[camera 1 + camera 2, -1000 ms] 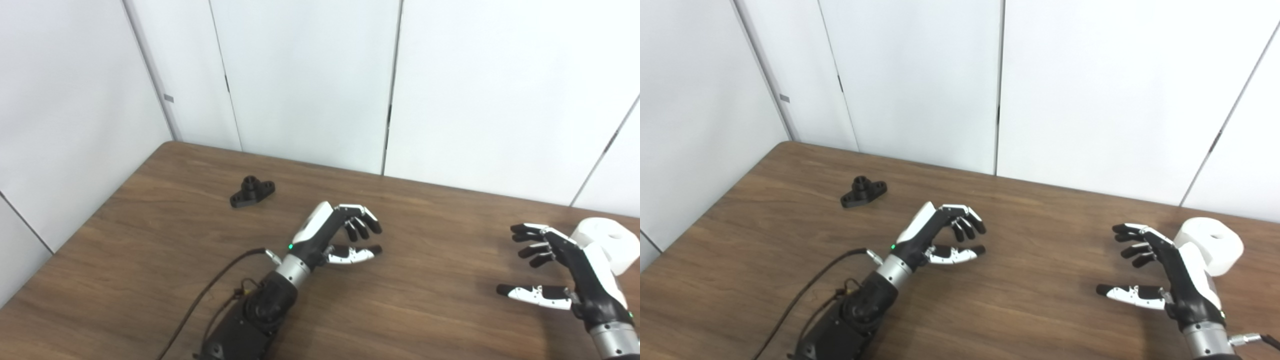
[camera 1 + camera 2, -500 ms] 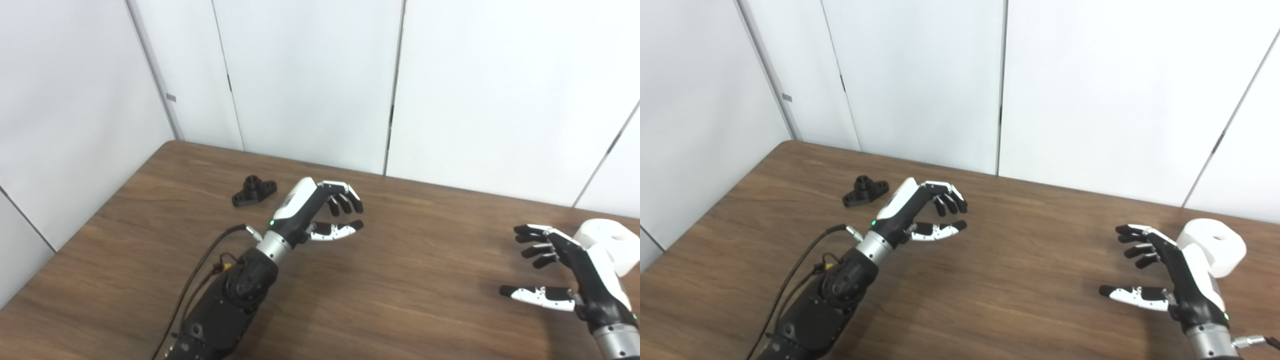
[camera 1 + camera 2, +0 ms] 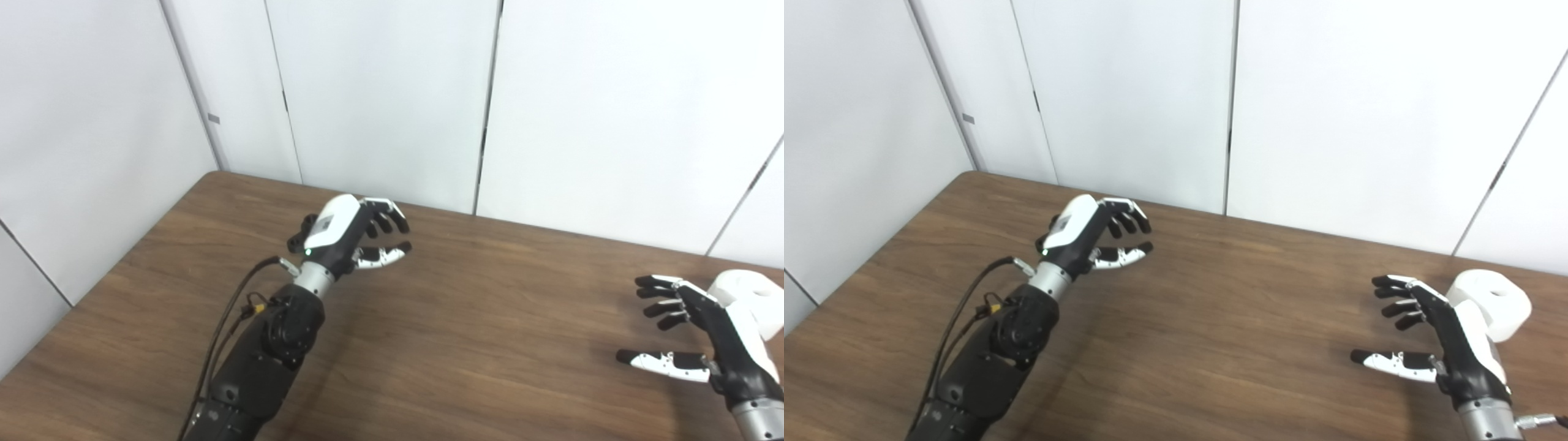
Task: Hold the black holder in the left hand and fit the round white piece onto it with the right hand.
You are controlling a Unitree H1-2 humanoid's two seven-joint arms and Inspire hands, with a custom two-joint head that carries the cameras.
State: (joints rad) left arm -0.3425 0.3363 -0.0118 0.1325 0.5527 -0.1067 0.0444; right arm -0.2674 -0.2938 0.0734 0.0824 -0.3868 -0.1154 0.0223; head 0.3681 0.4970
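Note:
The black holder (image 3: 299, 231) lies on the brown table (image 3: 478, 318) at the far left, mostly hidden behind my left hand (image 3: 354, 233). Only a dark edge of it shows at the left of the hand's white back. That hand hovers over the holder, open, fingers curled and thumb apart, holding nothing. The round white piece (image 3: 1493, 302), a thick ring with a centre hole, rests at the table's right edge. My right hand (image 3: 1433, 334) is open just left of it, fingers spread with nothing between them; whether the hand's back touches the piece I cannot tell.
White wall panels (image 3: 380, 98) rise right behind the table's far edge and along its left side. A black cable (image 3: 226, 324) hangs along my left forearm.
My left arm has reached forward and to the left, from the table's middle to over the black holder, now covering most of it. The right hand has stayed in place, still open.

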